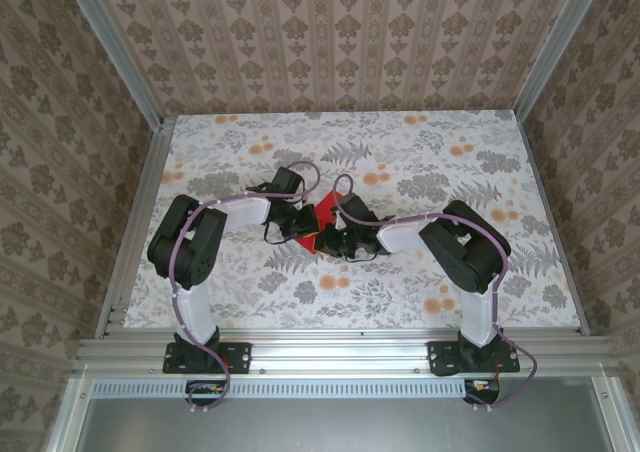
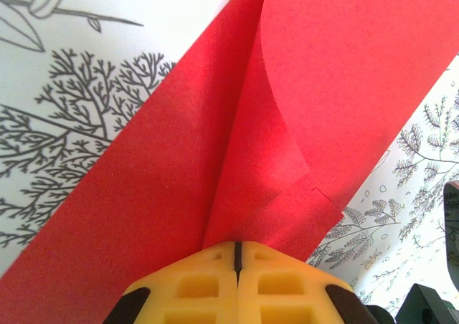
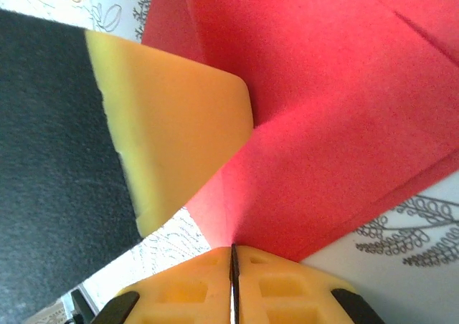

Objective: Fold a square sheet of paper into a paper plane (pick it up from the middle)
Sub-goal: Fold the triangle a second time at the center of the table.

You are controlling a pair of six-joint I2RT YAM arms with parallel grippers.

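Left gripper point(image 2: 236, 246): fingers together, tips pinching a raised flap of the red paper point(image 2: 344, 87). The paper lies partly folded at mid-table point(image 1: 430, 152), between the two grippers. Right gripper point(image 3: 232, 249): fingers slightly open, at a fold of the paper from the right. One yellow left finger point(image 3: 179, 137) rests on the paper just beside the right tips.
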